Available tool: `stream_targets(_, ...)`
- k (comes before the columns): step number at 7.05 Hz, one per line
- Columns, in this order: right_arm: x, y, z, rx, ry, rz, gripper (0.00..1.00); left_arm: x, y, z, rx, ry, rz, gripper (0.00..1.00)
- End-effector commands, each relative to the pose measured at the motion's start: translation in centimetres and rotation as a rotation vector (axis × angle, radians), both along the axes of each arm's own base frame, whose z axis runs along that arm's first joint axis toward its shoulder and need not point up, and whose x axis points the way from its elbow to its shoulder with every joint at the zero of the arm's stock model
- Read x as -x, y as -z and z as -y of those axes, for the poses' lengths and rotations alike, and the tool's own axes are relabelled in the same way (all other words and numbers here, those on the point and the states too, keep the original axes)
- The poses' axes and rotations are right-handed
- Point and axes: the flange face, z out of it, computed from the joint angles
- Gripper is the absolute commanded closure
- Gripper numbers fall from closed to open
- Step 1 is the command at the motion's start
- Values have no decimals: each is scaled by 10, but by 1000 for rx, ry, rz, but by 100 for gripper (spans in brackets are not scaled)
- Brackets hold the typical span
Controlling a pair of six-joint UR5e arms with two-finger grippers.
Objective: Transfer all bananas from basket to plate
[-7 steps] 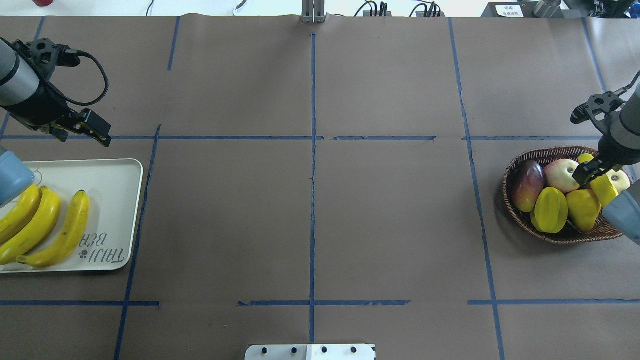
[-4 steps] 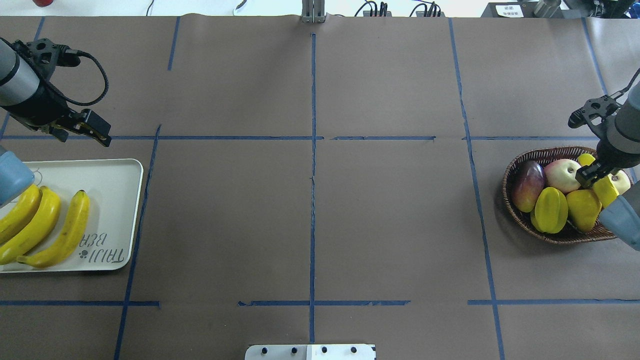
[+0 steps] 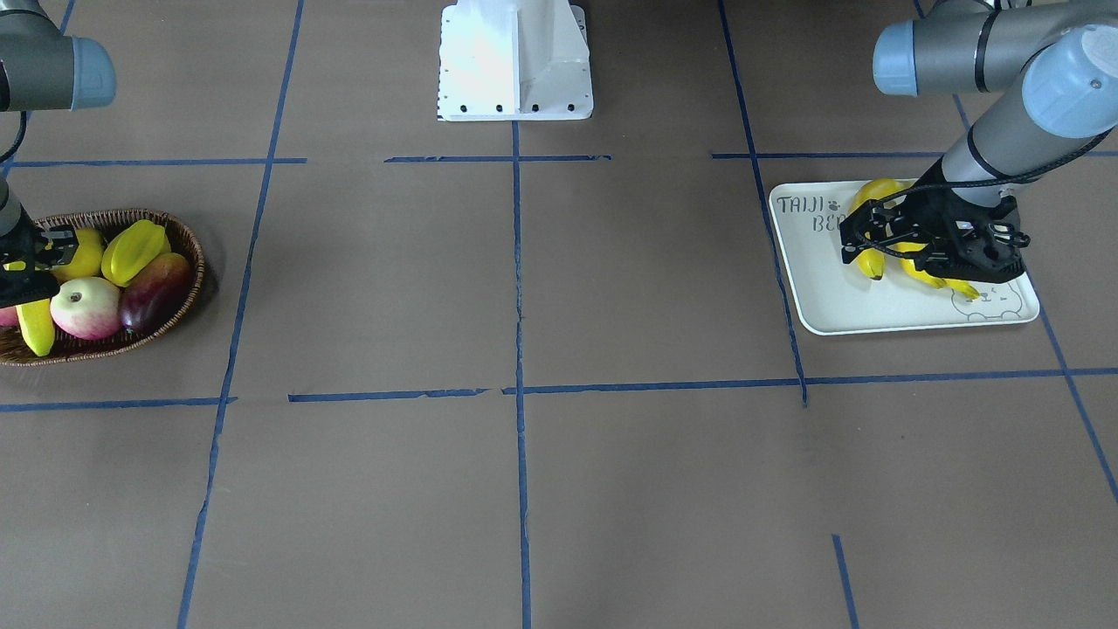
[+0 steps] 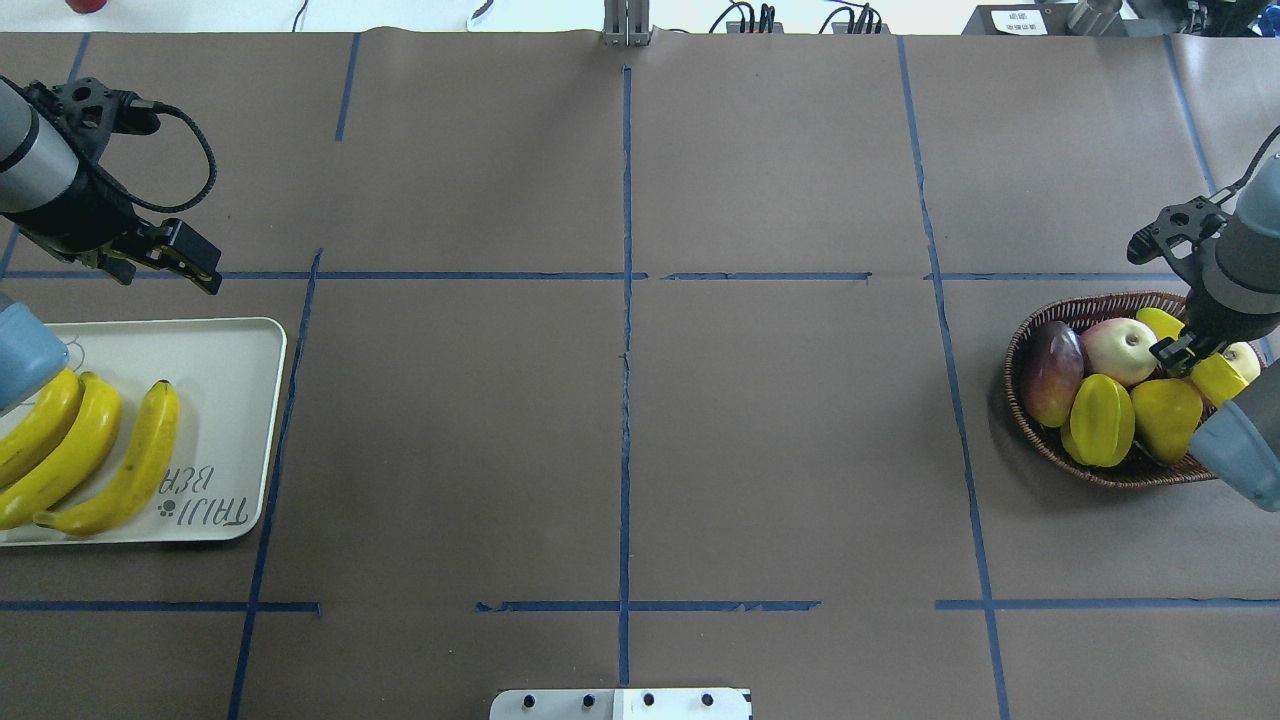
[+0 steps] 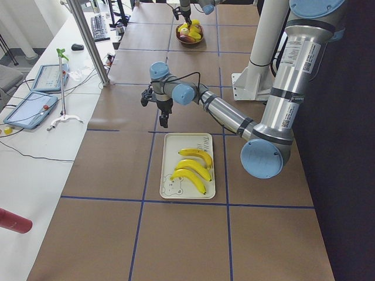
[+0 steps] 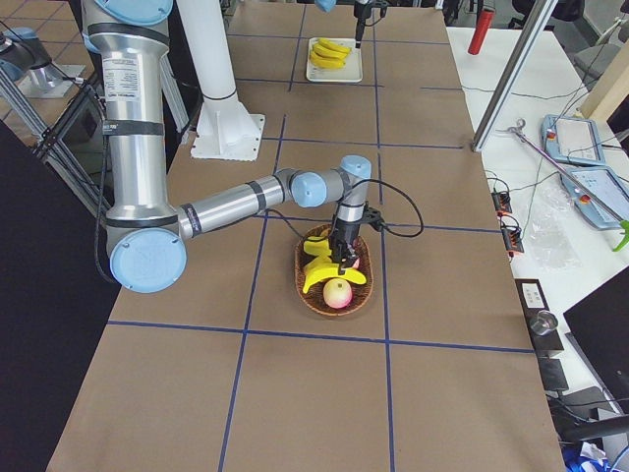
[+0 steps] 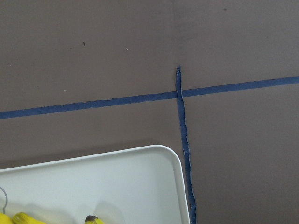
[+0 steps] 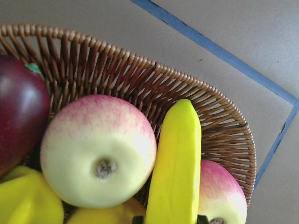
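Right gripper [image 4: 1172, 352] clamps a banana [image 4: 1220, 380] in the basket [image 4: 1090, 302]. Left gripper [image 4: 205, 272] hovers near the plate [image 4: 225, 400] corner; it is open and empty.

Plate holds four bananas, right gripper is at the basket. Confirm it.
Not four: the plate holds three bananas, as the overhead exterior view shows. The right gripper is at the basket, gripping the fourth banana.

Light: bright, even, diffuse, from overhead; matte tabletop [image 4: 780, 450] evenly lit.
Shadows: one soft, faint patch beside the basket [image 4: 1100, 300], on its tabletop-centre side.
Focus: exterior views sharp; right wrist view slightly soft on the banana [image 8: 175, 163] and apple [image 8: 98, 149] inside the basket.
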Motion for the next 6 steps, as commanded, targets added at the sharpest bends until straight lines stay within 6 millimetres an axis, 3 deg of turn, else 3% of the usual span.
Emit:
stream_targets(1, -7, 36, -4, -9, -7, 3, 97, 0, 0, 0, 0, 0, 0, 0)
stream_targets(2, -11, 57, -1, -22, -17, 14, 97, 0, 0, 0, 0, 0, 0, 0)
stream_targets(4, -19, 79, 11, -50, -65, 51, 98, 0, 1, 0, -1, 0, -1, 0)
stream_targets(6, 0, 130, 33, -12, -292, 126, 100, 0, 1, 0, -1, 0, -1, 0)
